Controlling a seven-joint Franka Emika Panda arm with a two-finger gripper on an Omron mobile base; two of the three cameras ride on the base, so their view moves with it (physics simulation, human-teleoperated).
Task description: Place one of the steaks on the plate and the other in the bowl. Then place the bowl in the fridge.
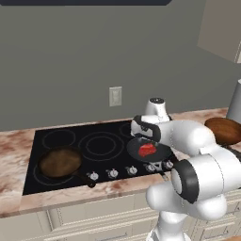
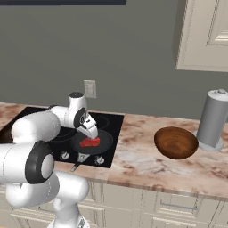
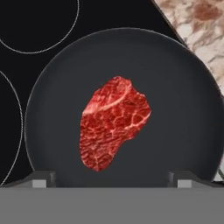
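You've got one steak (image 3: 114, 124) lying in the black pan (image 3: 183, 109); bowl (image 2: 176, 142) on counter (image 2: 138, 162) holds nothing; gripper (image 3: 111, 177) spread wide above steak, grasping nothing.

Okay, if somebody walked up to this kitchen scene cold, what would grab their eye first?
Probably the raw red steak lying in the round black pan on the stove's front right corner, with the open end effector poised right above it. Next, the wooden-looking bowl on the marble counter to the right, beside a tall grey canister, and the brown frying pan on the stove's left.
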